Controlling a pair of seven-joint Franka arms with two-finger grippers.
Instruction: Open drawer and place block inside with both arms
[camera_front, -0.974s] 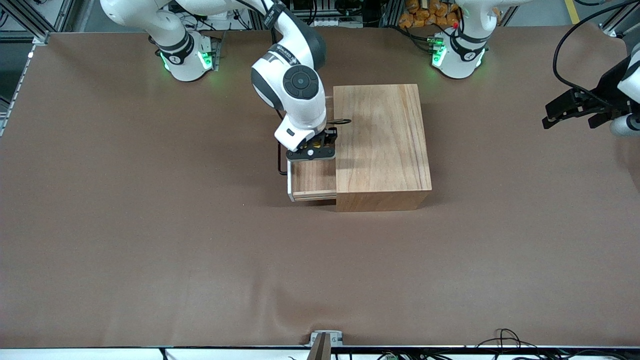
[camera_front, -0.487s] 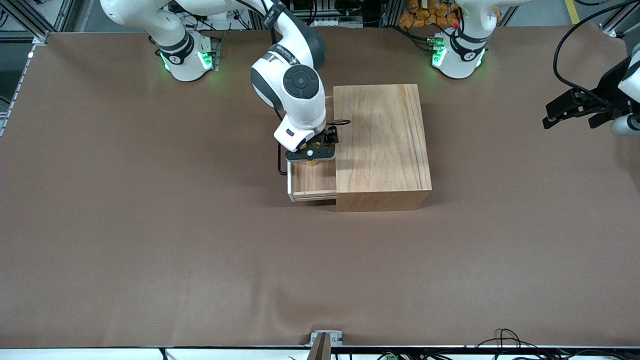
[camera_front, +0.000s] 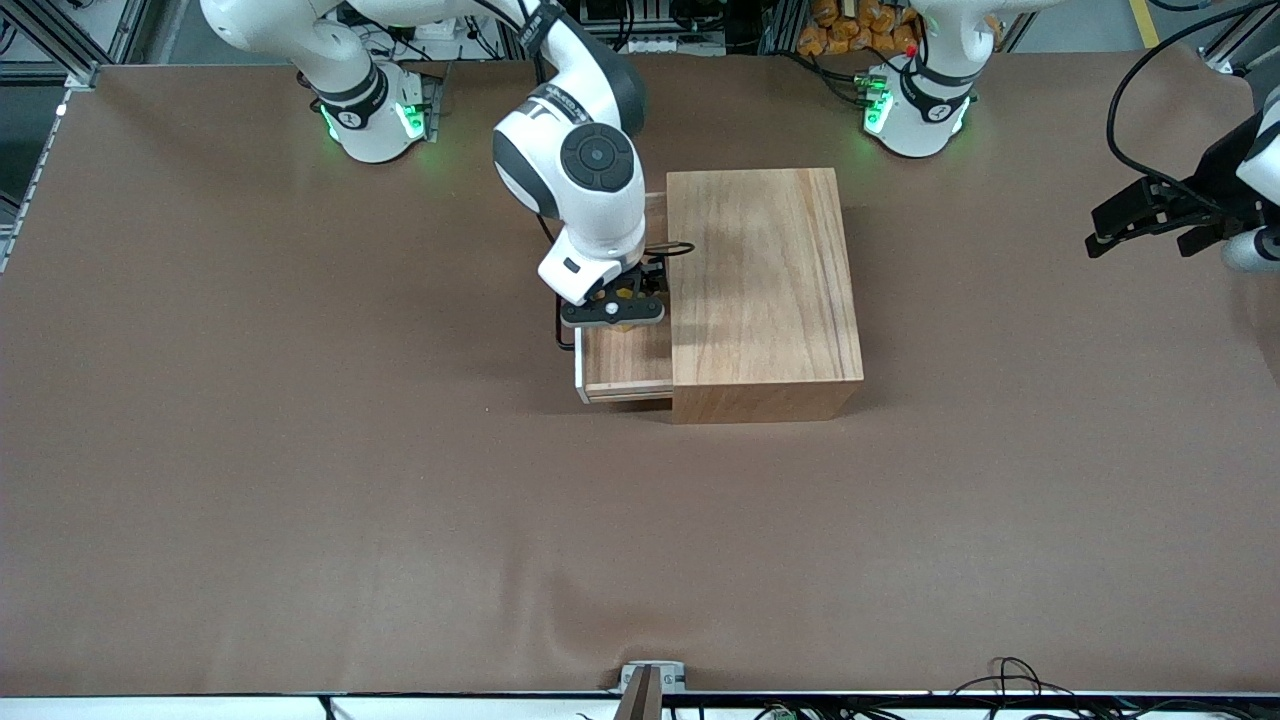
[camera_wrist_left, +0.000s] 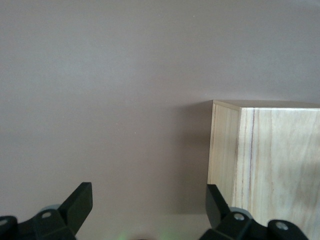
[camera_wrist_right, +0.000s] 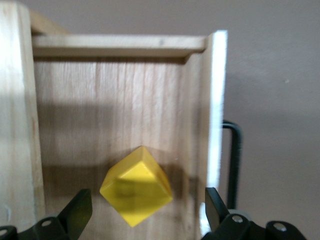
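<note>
1. Over the pulled-out drawer hangs the right claw, reaching in from the right arm's base along the top of the front view.
2. Its fingers stand spread apart, one on each side of the block without touching it, as the right wrist view shows.
3. That yellow block rests on the drawer's wooden floor, turned at an angle to the drawer's walls; it looks already released and no longer pinched.
4. Around the block the drawer's side wall and white front edge form a shallow tray, so the cube has somewhere to settle and cannot roll onto the table.
5. At the white front, toward the right arm's end of the table, the black wire handle sticks out of the drawer.
6. Sliding from the wooden cabinet, the drawer is open only part way, just enough for a claw to reach down into it.
7. Well apart from the cabinet, at the left arm's end of the table, the left claw waits in the air with its fingers spread and nothing between them.
8. Judging by this, the placing step seems done, and lifting the right claw straight up would avoid nudging the block.
</note>
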